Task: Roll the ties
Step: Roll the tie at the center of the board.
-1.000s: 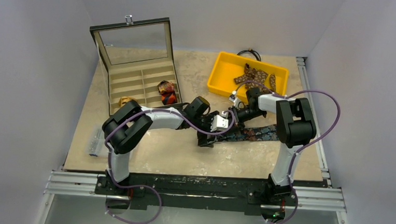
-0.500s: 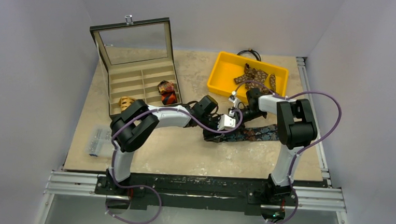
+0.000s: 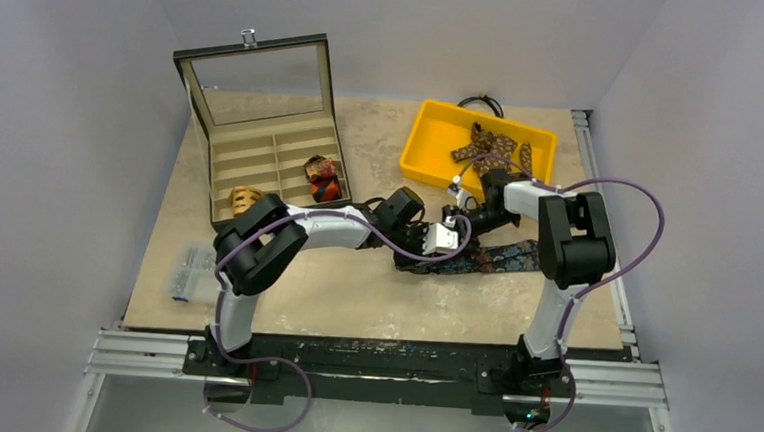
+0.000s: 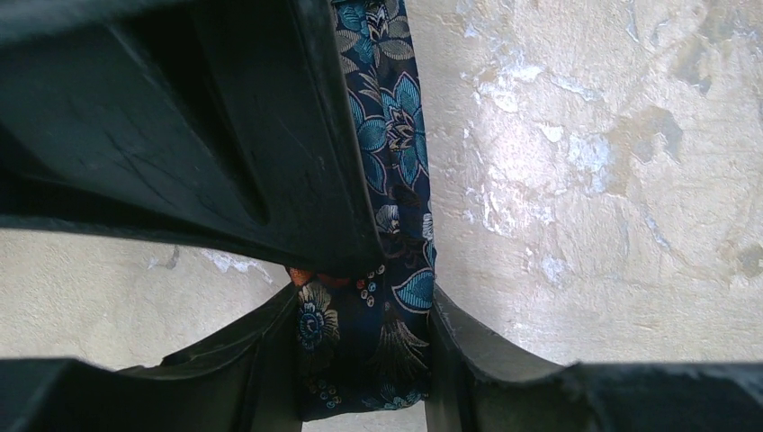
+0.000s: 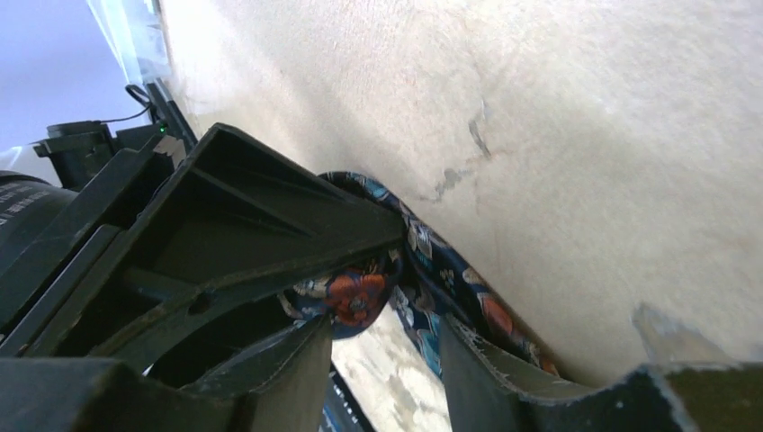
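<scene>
now the left gripper has closed on the folded end of the navy floral tie at the middle of the table, while the right gripper has opened beside it, a handover that probably lets rolling continue toward the right edge.

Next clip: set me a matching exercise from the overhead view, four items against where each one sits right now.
Things:
1. dark navy floral fabric tie
2. brown patterned fabric ties
3. red-orange rolled fabric tie
4. thin black cable loop

Places:
A. inside the yellow plastic bin
B. in a compartment of the open beige box
C. at the table's far edge, behind that bin
D. stretched out on the tan tabletop, in front of that bin

Pairs: 1-D; 2-A; 3-B; 4-C
</scene>
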